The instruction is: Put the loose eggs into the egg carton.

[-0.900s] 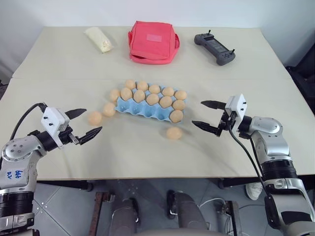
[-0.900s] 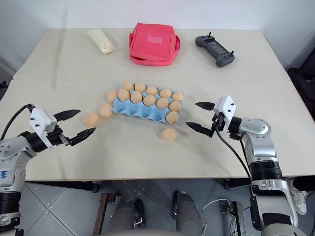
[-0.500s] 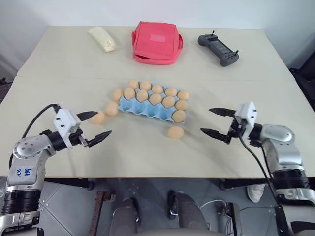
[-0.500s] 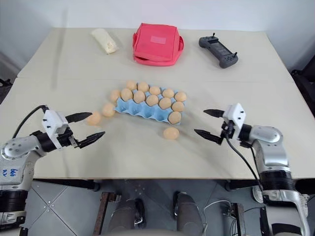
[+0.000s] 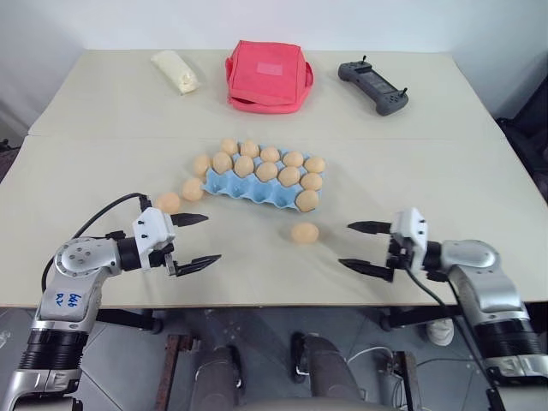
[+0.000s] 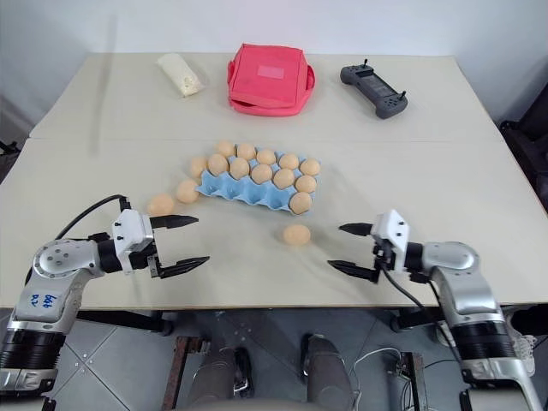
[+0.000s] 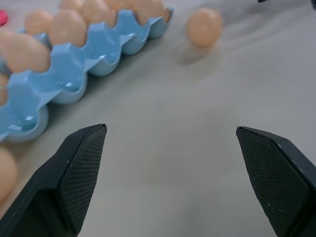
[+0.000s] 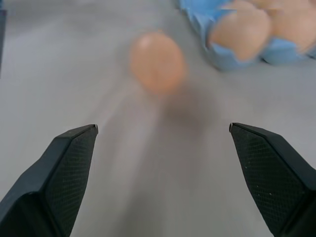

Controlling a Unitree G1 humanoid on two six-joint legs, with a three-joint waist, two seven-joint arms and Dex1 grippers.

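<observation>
Left wrist view: glossy scalloped egg carton (image 7: 64, 64)

Beige table (image 5: 445, 171), two slabs butted along a seam, light clutter.
Far edge: cream packet (image 5: 175, 70), red pouch (image 5: 267, 74), black handheld controller (image 5: 373, 86). Centre: blue egg carton (image 5: 244, 187), near row of cups bare except the right-end one. Loose eggs on the tabletop: one (image 5: 304, 232) near the carton's right end, two (image 5: 169, 203) (image 5: 192, 189) off its left end, one (image 5: 202, 165) touching its left edge.
</observation>
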